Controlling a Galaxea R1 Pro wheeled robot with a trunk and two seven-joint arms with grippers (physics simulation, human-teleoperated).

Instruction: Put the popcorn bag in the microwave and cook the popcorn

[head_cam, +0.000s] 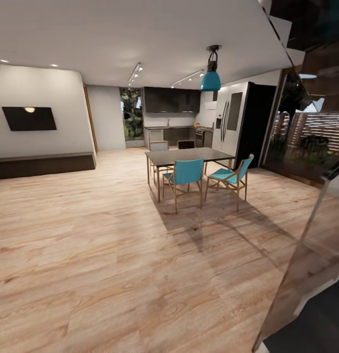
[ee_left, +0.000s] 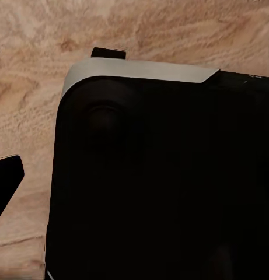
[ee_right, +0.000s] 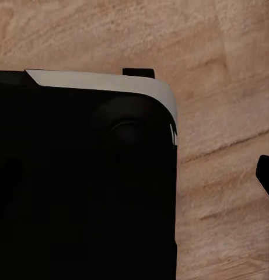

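Note:
I am in an open living room, far from the kitchen. The countertop [head_cam: 170, 127] is a thin grey strip over dark cabinets against the far wall. The popcorn bag and the microwave cannot be made out at this distance. In the left wrist view one dark fingertip [ee_left: 6, 181] of my left gripper pokes in over the wooden floor, beside my black base [ee_left: 157, 175]. In the right wrist view a dark fingertip [ee_right: 267, 175] of my right gripper shows beside the same base [ee_right: 81, 175]. Neither view shows how the jaws stand.
A dark dining table [head_cam: 186, 156] with teal chairs [head_cam: 185, 175] stands between me and the kitchen. A tall fridge [head_cam: 230, 120] stands behind it to the right, and a teal pendant lamp [head_cam: 210, 78] hangs over the table. A dark slanted structure [head_cam: 306, 294] is close on my right. Wooden floor [head_cam: 91, 245] stretches ahead and left.

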